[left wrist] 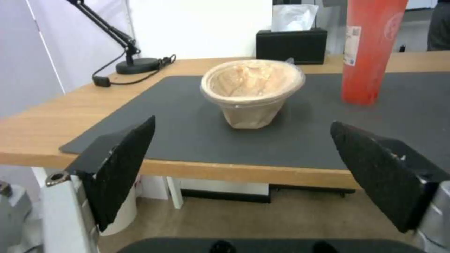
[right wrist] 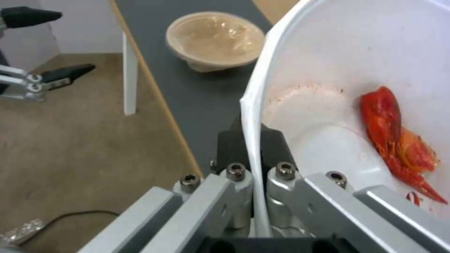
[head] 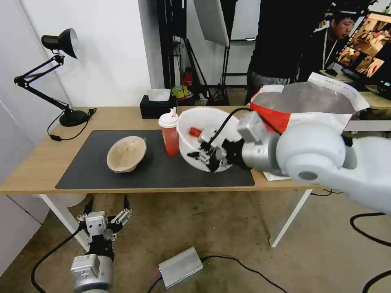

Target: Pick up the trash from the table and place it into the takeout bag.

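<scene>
there, right gripper (right wrist: pixel 253 140) pinches white bowl (right wrist: pixel 356 63) rim.

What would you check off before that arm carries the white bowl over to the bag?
1. Right gripper clamps white bowl rim: ok.
2. Bowl off the table: ok.
3. Crayfish shell inside the tilted bowl: ok.
4. Takeout bag mouth open: ok.
5. Red cup clear of the bowl: not ok, right beside it.
6. Left gripper out of the way: ok, in front of the table edge, jaws open.
</scene>
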Available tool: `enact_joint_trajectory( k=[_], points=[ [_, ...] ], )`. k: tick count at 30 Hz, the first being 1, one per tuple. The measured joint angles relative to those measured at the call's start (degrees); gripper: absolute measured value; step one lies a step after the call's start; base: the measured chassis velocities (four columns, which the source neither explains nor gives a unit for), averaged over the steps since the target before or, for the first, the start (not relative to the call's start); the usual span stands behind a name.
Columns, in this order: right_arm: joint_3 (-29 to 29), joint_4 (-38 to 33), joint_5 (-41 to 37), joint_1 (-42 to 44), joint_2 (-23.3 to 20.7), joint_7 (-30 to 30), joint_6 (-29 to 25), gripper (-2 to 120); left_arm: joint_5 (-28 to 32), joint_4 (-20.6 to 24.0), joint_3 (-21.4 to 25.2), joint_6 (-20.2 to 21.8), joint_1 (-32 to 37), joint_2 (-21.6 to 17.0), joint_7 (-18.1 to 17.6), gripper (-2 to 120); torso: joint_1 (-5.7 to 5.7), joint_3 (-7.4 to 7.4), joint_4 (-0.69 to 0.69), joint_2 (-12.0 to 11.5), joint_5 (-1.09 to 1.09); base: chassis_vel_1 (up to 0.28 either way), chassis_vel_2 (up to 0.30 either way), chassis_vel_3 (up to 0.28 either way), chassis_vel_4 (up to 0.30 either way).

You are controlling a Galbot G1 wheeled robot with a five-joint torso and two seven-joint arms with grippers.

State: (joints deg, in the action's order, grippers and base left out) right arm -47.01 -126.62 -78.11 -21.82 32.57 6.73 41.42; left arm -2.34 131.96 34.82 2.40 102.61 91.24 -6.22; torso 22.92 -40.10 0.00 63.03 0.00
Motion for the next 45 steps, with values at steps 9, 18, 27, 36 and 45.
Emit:
enact_joint_trajectory(
  k=[9, 18, 27, 36, 45],
  points=[
    [0.6, 4.3, 3.6, -4.3, -0.5, -5.3, 0.0, 0, -0.1, 0.2, 0.1, -0.6, 0.1, 0.0, 0.0, 100, 0.00, 0.00, 0.00, 0.0, 0.00, 0.000, 0.000, 0.000, 0.000],
    [1.1, 12.0, 8.7, -7.1, 0.6, -10.7, 0.0, 0, 0.0, -0.3, 0.2, -0.7, -0.3, -0.3, 0.0, 100, 0.00, 0.00, 0.01, 0.0, -0.01, 0.000, 0.000, 0.000, 0.000],
    [2.2, 19.2, 13.8, -8.0, 0.9, -16.6, 0.0, 0, 0.2, -0.6, 0.3, -0.7, -0.5, -0.4, 0.0, 100, 0.00, -0.01, 0.00, 0.0, 0.00, 0.000, 0.000, 0.000, 0.000],
    [2.3, 25.6, 18.4, -8.1, 0.5, -21.1, 0.0, 0, 0.2, -0.7, 0.4, -0.7, -0.6, -0.5, 0.0, 100, 0.00, -0.01, 0.01, 0.0, 0.00, 0.000, 0.000, 0.000, 0.000],
    [3.0, 32.2, 23.1, -6.4, -0.7, -23.9, -0.1, 0, 0.2, -0.7, 0.3, -0.7, -0.6, -0.6, 0.0, 100, 0.00, 0.00, 0.00, 0.0, 0.00, 0.000, 0.000, 0.000, 0.000]
  ],
)
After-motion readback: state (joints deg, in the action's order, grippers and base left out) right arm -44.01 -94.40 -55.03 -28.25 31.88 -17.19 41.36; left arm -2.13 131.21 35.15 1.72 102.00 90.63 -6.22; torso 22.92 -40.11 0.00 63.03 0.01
